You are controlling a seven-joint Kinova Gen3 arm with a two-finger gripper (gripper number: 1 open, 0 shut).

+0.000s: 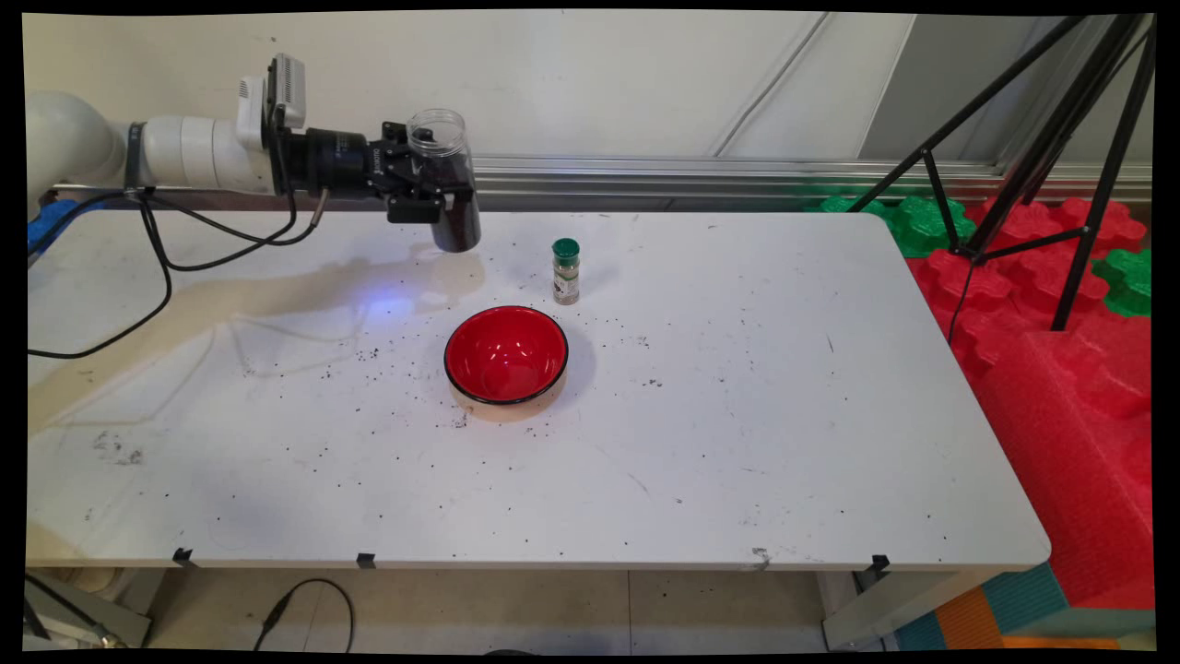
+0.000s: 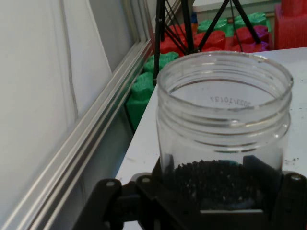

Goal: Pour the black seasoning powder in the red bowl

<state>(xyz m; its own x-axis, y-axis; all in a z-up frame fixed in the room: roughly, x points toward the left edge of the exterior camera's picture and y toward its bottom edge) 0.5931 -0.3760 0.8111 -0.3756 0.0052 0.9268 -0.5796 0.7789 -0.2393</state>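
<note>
Jar (image 1: 447, 180) of dark grains, lidless, is clamped upright in the gripper (image 1: 426, 189), raised above the desk (image 1: 737, 443) behind and left of the red bowl (image 1: 506, 355); a spice bottle (image 1: 565, 272) stands behind the bowl. Any tilt here could scatter grains outside the bowl

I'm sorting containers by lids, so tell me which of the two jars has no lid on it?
The clear jar held in the gripper, with dark granules inside and an open mouth. The small spice jar standing behind the red bowl has a green cap.
</note>
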